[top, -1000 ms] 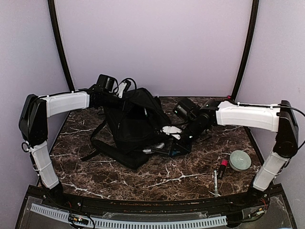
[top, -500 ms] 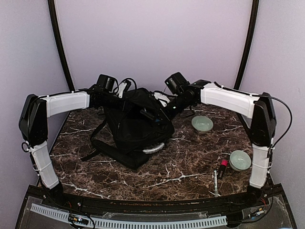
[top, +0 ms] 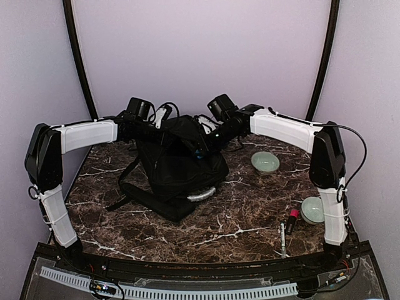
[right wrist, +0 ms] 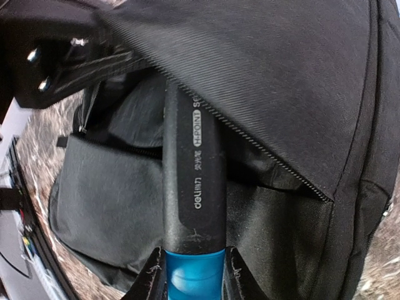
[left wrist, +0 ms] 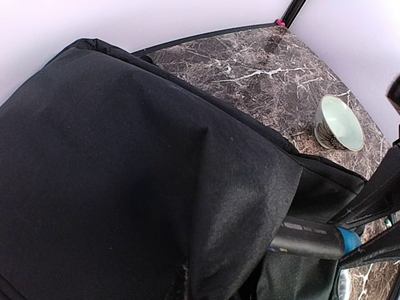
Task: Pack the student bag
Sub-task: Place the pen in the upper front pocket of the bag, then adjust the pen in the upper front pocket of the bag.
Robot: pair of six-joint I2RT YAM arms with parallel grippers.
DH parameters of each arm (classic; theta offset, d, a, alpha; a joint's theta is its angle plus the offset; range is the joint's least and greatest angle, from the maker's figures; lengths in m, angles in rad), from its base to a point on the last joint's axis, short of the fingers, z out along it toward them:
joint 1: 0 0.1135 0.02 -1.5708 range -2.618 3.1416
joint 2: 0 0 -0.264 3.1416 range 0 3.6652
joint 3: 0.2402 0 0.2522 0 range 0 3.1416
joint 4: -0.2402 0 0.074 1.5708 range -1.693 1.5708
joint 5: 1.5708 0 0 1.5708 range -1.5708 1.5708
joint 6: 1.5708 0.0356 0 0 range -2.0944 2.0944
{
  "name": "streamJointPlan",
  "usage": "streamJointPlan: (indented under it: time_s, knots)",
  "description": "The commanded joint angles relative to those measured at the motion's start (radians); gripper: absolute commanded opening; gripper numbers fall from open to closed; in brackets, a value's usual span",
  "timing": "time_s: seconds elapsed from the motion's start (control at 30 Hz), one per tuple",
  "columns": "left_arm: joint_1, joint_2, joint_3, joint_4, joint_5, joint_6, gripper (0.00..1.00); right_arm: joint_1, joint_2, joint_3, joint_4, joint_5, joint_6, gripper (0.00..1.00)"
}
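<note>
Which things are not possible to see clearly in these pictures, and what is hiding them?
- Left wrist view: the large black soft fabric backpack fills the frame and hides the fingers of the left gripper.
- Right wrist view: the far tip of the black marker with a blue end is under the backpack's flap.
- Top view: small red-and-black object, too small to identify.

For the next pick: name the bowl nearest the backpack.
The far bowl, just right of the backpack; the other bowl sits farther right, toward the near edge.
</note>
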Motion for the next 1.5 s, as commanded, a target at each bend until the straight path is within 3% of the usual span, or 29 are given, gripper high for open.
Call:
streamJointPlan:
  time_s: [0.0, 0.23, 0.57, 0.77, 1.03, 1.13, 1.27, 1.3, 1.47]
  knots:
    - [-0.018, -0.059, 0.035, 0.024, 0.049, -0.006, 0.03, -0.009, 0.019, 0.007, 0.073, -0.032, 0.153, 0.25]
    - [-0.018, -0.051, 0.034, 0.027, 0.055, -0.011, 0.03, -0.019, 0.072, 0.038, 0.112, -0.052, 0.252, 0.29]
    - [-0.024, -0.048, 0.033, 0.027, 0.051, -0.006, 0.03, -0.020, 0.198, 0.218, 0.090, 0.154, 0.289, 0.35]
    - [-0.027, -0.046, 0.036, 0.022, 0.050, -0.003, 0.03, -0.021, 0.161, 0.170, 0.167, -0.080, 0.259, 0.50]
    - [-0.027, -0.052, 0.039, 0.017, 0.046, 0.000, 0.03, -0.021, 0.026, -0.007, 0.150, -0.153, 0.087, 0.51]
    - [-0.026, -0.056, 0.040, 0.016, 0.046, 0.002, 0.03, -0.021, -0.014, -0.056, 0.129, -0.180, -0.017, 0.44]
    - [-0.026, -0.058, 0.039, 0.016, 0.047, 0.002, 0.03, -0.021, -0.010, -0.049, 0.063, -0.075, -0.113, 0.10]
    - [-0.027, -0.059, 0.040, 0.017, 0.047, 0.002, 0.03, -0.021, 0.000, -0.036, 0.045, -0.047, -0.139, 0.05]
    - [-0.028, -0.060, 0.039, 0.017, 0.044, 0.001, 0.03, -0.021, 0.078, 0.045, -0.039, 0.034, -0.223, 0.00]
